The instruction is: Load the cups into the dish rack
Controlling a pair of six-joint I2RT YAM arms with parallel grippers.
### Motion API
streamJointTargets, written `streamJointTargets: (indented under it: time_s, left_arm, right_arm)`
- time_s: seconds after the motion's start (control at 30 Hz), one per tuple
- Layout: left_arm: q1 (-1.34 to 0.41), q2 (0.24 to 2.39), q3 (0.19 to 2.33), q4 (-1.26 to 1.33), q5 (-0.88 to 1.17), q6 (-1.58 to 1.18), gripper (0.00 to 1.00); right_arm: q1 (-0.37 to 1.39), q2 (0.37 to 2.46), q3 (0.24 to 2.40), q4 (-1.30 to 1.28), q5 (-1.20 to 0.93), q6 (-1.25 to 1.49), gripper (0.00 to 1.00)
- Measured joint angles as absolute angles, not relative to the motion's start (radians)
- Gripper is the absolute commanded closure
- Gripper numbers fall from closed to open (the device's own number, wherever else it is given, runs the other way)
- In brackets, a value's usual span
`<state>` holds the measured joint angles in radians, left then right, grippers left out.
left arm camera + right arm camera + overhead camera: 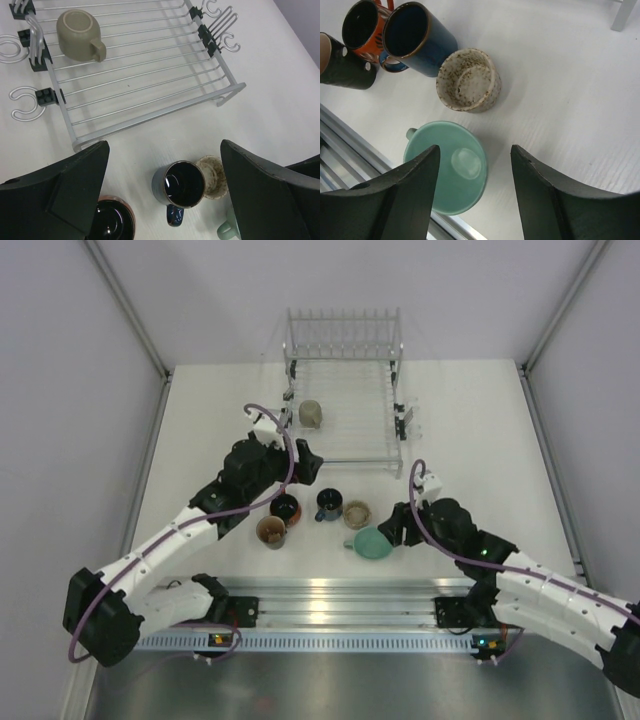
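Observation:
The dish rack [345,445] stands at the back of the table with one beige cup [311,413] [77,35] lying in it. In front of the rack stand the orange-brown cup [285,507] [362,25], the black cup [271,531] [342,65], the dark blue cup [329,505] [182,185], the speckled beige cup [357,513] [468,80] and the mint-green cup [373,543] [457,185]. My left gripper [164,145] hangs open by the rack's front left corner, holding nothing. My right gripper [475,147] is open, straddling the mint-green cup's rim, with one finger over its bowl.
A metal rail [340,605] runs along the near edge just in front of the mint-green cup. Hooks [225,30] stick out from the rack's sides. Upright tines [343,335] line the rack's far end.

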<state>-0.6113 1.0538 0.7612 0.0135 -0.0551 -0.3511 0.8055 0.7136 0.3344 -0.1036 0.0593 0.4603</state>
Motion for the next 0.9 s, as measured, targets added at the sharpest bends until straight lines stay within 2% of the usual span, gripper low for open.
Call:
streamJointTargets:
  time_s: [0.33, 0.43, 0.63, 0.77, 0.87, 0.9]
  left_arm:
    - [-0.611, 0.987, 0.722, -0.024, -0.030, -0.373, 0.02]
    - [-0.611, 0.966, 0.722, -0.030, -0.030, -0.373, 0.02]
    - [-0.611, 0.964, 0.722, -0.040, -0.030, -0.373, 0.02]
    - [-0.611, 0.964, 0.722, -0.052, -0.031, -0.373, 0.02]
    - [-0.611, 0.964, 0.722, -0.060, -0.031, -0.373, 0.02]
    - [-0.611, 0.964, 0.722, -0.064, -0.031, -0.373, 0.02]
  right_arm:
    - [0.874, 0.814, 0.334, -0.129, 0.137, 0.506, 0.43]
    - [0.888, 0.840, 0.334, -0.132, 0.152, 0.516, 0.47]
    - [0.899, 0.896, 0.334, -0.132, 0.172, 0.527, 0.69]
    - [0.906, 0.928, 0.335, -0.128, 0.172, 0.534, 0.91]
    - [0.909, 0.932, 0.339, -0.127, 0.168, 0.540, 1.00]
    - [0.911, 0.932, 0.343, -0.134, 0.169, 0.541, 1.00]
